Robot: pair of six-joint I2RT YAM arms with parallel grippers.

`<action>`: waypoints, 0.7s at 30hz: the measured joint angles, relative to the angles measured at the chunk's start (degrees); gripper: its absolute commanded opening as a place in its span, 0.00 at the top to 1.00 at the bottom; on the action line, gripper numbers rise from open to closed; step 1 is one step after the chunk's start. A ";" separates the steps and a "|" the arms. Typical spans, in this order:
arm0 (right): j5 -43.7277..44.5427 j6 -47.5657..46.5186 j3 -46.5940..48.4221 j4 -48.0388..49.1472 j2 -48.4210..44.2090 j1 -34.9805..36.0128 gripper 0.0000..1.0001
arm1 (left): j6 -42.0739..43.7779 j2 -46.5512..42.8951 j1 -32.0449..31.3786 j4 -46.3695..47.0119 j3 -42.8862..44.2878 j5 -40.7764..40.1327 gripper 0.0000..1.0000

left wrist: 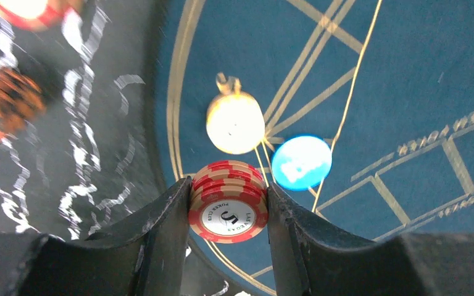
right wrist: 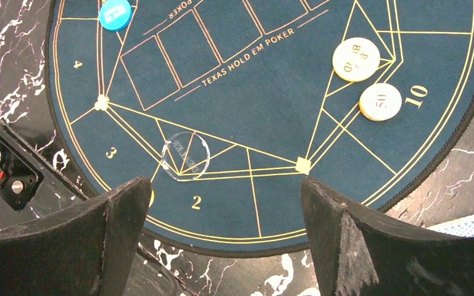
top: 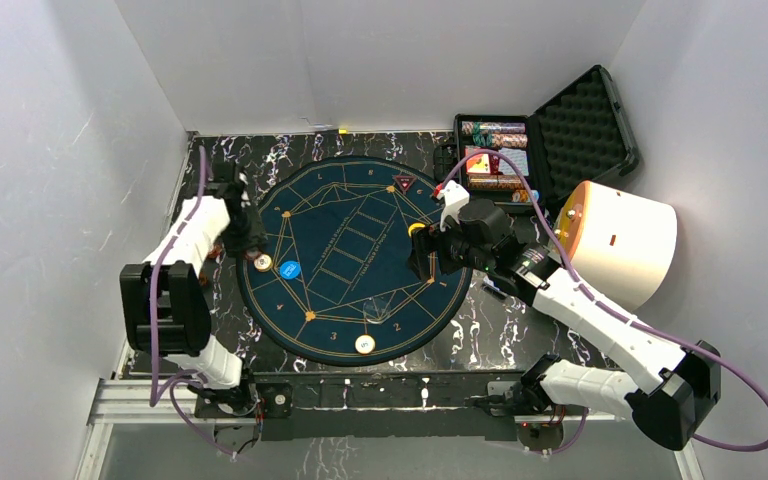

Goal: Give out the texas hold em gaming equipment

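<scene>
A: Top: left arm [top: 196,228] sat at poker mat's [top: 322,200] left edge.
B: Left wrist: left fingers [left wrist: 160,242] clamped red-white chip stack [left wrist: 228,213] over that edge, probably for that seat.
A: Right wrist: right fingers [right wrist: 116,237] apart, empty, hovered above mat.

Left arm [top: 188,243]: folded at the elbow, forearm reaching forward.
Left gripper [left wrist: 228,187]: pointing down, jaws pressed against both sides of a chip stack [left wrist: 228,206].
Right arm [top: 600,315]: stretched forward and inward.
Right gripper [right wrist: 223,185]: pointing down, jaws wide apart.
</scene>
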 measured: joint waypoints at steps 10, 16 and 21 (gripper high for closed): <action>-0.26 0.02 -0.02 0.02 -0.81 0.48 0.02 | -7.13 -3.39 -7.26 1.01 -12.98 2.10 0.83; -0.17 0.02 -0.02 0.00 -0.83 0.72 0.02 | -7.78 0.46 -7.58 5.29 -13.03 2.45 0.74; 0.26 0.02 -0.02 0.00 -0.83 0.76 0.02 | -7.80 2.58 -7.85 6.47 -13.44 2.54 0.65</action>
